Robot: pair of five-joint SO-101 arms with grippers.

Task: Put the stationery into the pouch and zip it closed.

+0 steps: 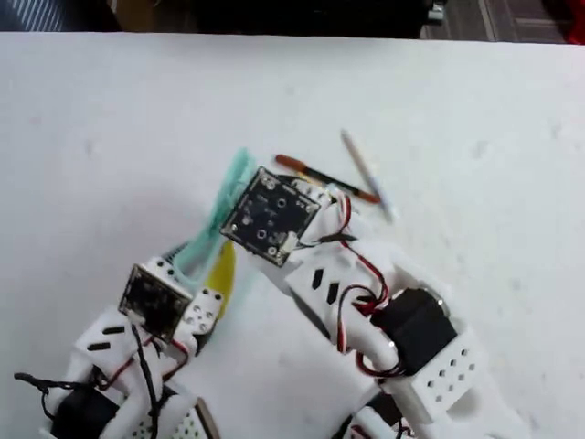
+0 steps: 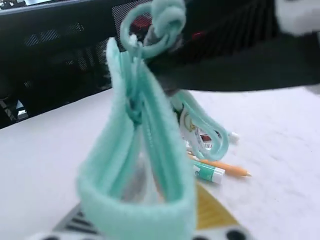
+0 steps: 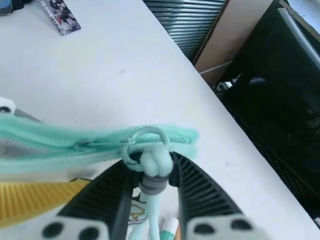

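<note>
The mint green pouch [image 1: 215,219] is held up off the white table between both arms. My left gripper [image 2: 140,222], with one yellow finger [image 2: 212,210], is shut on the pouch's [image 2: 135,165] lower end. My right gripper [image 3: 150,167] has black fingers shut on the knotted zipper pull [image 3: 150,162] at the pouch's [image 3: 60,142] other end. The zip's teeth are still mostly apart. An orange pen [image 1: 324,176] and a grey pencil [image 1: 366,174] lie on the table beyond the right arm. A white glue stick [image 2: 207,172] and an orange pencil [image 2: 225,167] lie behind the pouch.
The table's far edge [image 1: 292,35] runs along the back, with dark mesh furniture [image 3: 280,85] beyond it. A small printed card [image 3: 62,20] lies on the table. Bare white tabletop [image 1: 110,128] lies left of the pouch.
</note>
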